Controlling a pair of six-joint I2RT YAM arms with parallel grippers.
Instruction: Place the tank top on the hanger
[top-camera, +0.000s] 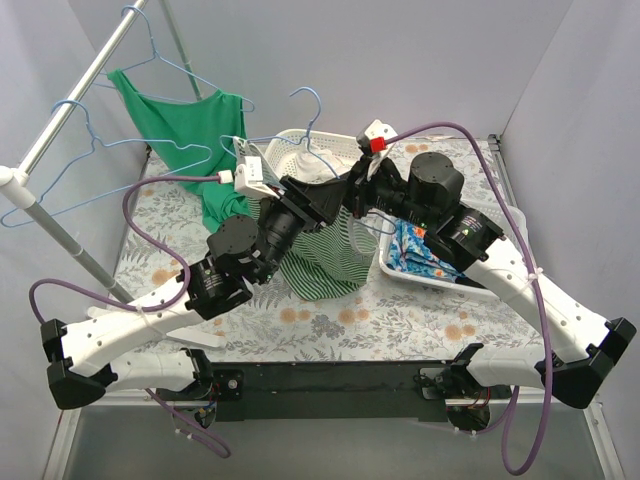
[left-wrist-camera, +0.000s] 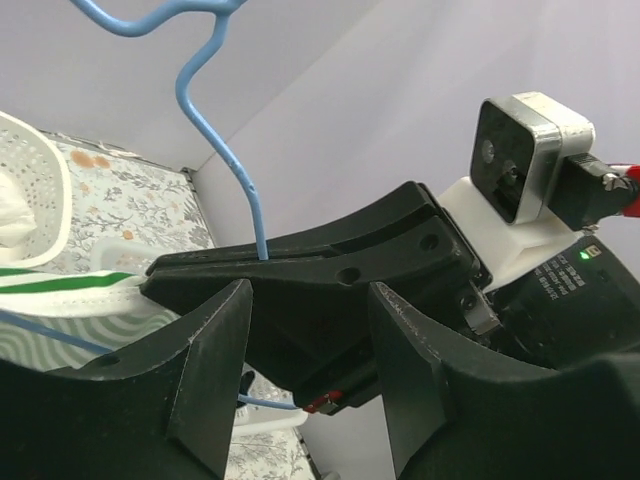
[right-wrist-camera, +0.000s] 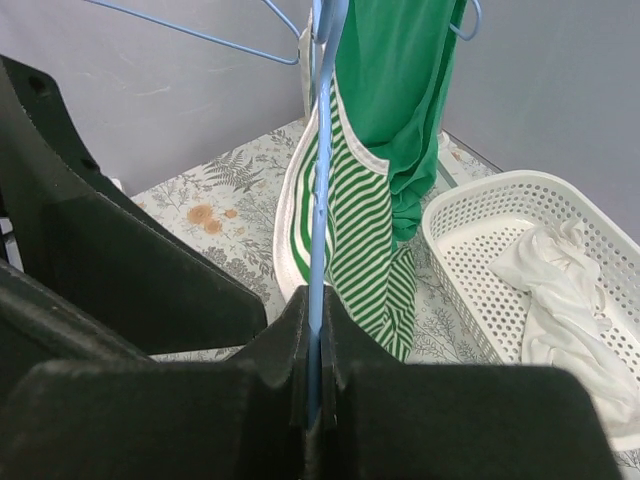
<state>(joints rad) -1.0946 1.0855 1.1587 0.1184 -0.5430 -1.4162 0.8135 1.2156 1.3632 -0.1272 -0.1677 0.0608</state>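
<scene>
The light-blue wire hanger (top-camera: 318, 108) stands upright over the table's middle. My right gripper (top-camera: 352, 196) is shut on its wire, which runs up between the closed fingers in the right wrist view (right-wrist-camera: 318, 300). The green-and-white striped tank top (top-camera: 325, 258) hangs from the hanger down to the table, and also shows in the right wrist view (right-wrist-camera: 355, 230). My left gripper (top-camera: 318, 196) is open and empty, right against the right gripper. In the left wrist view (left-wrist-camera: 310, 380) its fingers (left-wrist-camera: 210, 370) frame the right gripper's black fingers, with the hanger (left-wrist-camera: 215, 120) above.
A rack pole (top-camera: 60, 120) slants along the left with a plain green tank top (top-camera: 190, 130) and spare blue hangers (top-camera: 90, 150). A white basket (top-camera: 290, 145) with white cloth stands at the back. A white tray (top-camera: 500, 290) at the right holds blue floral cloth (top-camera: 420, 255).
</scene>
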